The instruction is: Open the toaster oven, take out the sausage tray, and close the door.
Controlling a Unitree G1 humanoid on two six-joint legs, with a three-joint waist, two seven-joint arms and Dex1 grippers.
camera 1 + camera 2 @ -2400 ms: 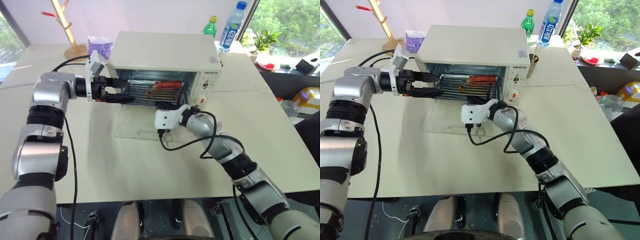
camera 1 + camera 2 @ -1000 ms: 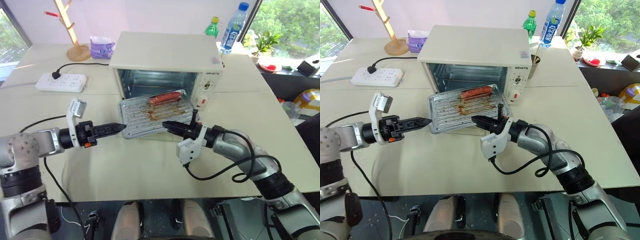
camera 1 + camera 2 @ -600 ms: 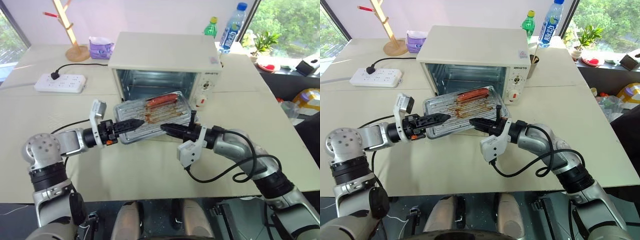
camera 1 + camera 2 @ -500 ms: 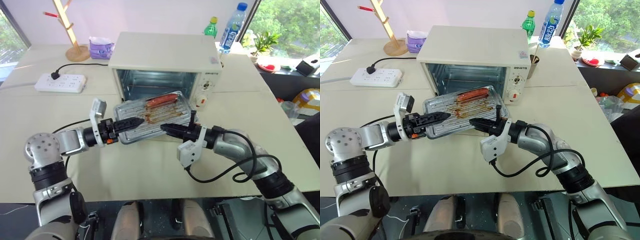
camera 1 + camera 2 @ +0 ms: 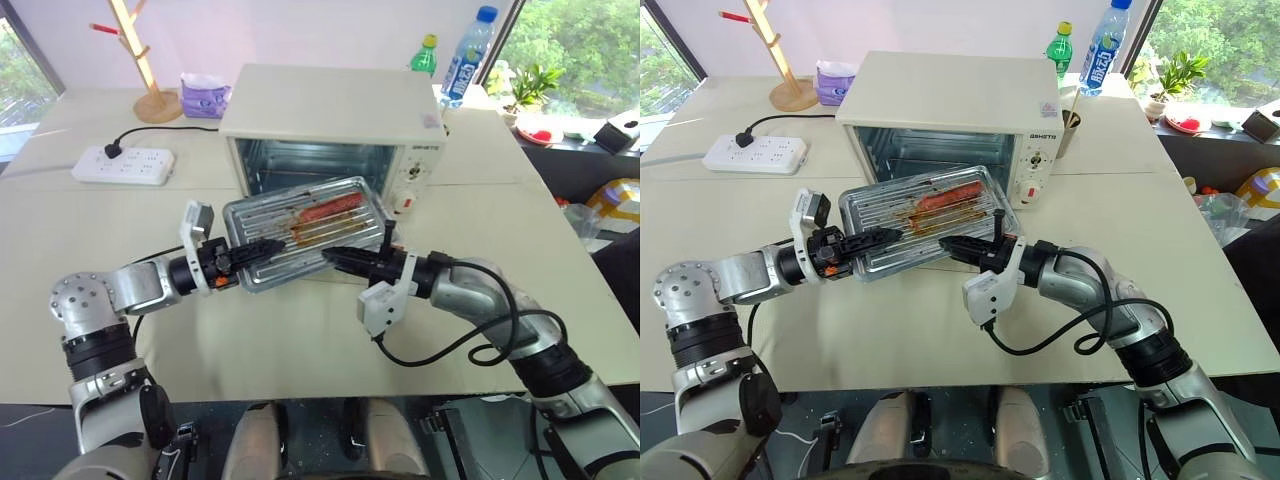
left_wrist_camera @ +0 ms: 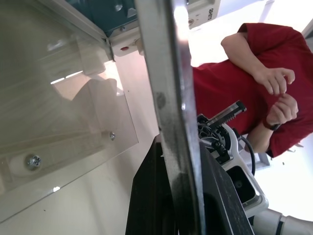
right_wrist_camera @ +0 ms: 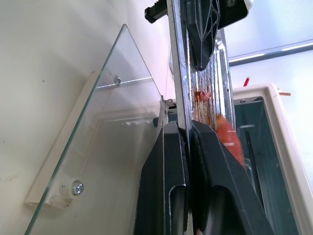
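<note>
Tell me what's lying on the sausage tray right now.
One reddish sausage lies on the sausage tray, with brown grease stains beside it. Its near rim is partly covered by both grippers' fingers.

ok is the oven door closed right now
No, the door lies dropped open flat on the table under the sausage tray, and the toaster oven cavity stands exposed.

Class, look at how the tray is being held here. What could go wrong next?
The sausage tray is tilted, so the sausage may roll off. The left gripper and right gripper pinch only its near rim, so it might slip. The door lies open below; a dropped tray could hit its glass.
</note>
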